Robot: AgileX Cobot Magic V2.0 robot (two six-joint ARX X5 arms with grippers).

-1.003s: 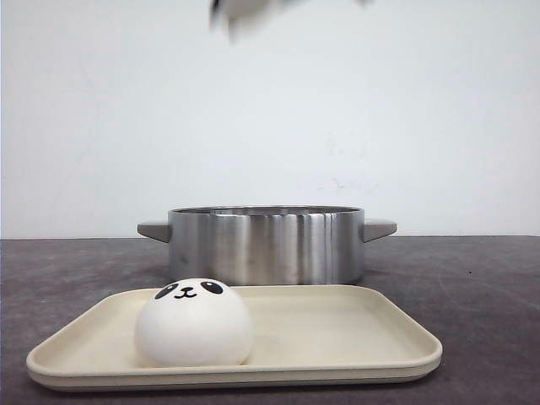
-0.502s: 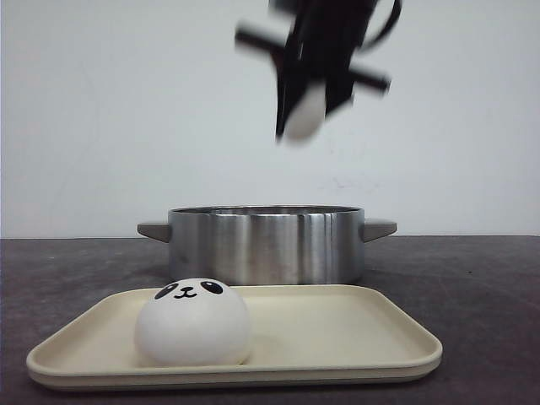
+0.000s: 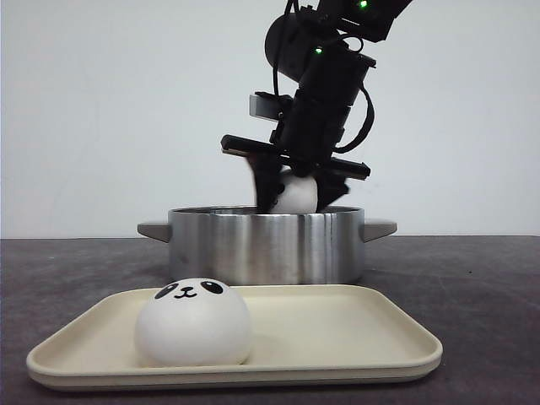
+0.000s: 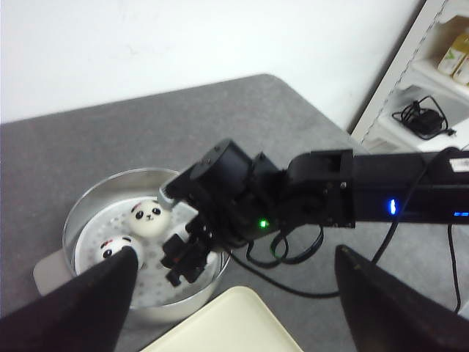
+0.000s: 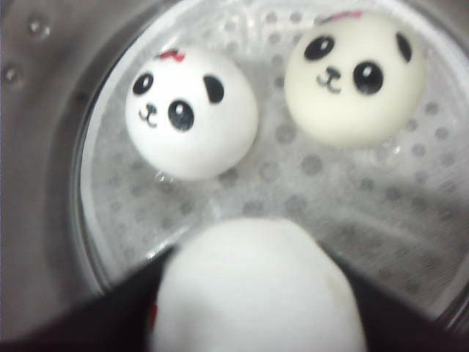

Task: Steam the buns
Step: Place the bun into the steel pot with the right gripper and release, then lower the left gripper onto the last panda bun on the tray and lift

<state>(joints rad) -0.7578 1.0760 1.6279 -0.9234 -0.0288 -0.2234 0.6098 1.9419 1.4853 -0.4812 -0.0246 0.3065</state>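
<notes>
Dark grey tabletop (image 3: 489,295), white wall behind; round stainless-steel steamer pot (image 3: 266,245) far centre holds two white panda-faced buns (image 5: 192,114); right gripper (image 3: 295,192) clamps a third just above its rim; fourth bun (image 3: 194,323) waits on near cream rectangular tray (image 3: 363,333); left gripper (image 4: 234,293) spread apart, idle.

The pot (image 3: 266,245) stands behind the tray (image 3: 354,337). One bun (image 3: 194,323) sits on the tray's left part. Two buns (image 5: 191,114) (image 5: 355,78) lie side by side in the pot, a third (image 3: 297,194) just above its rim.
</notes>
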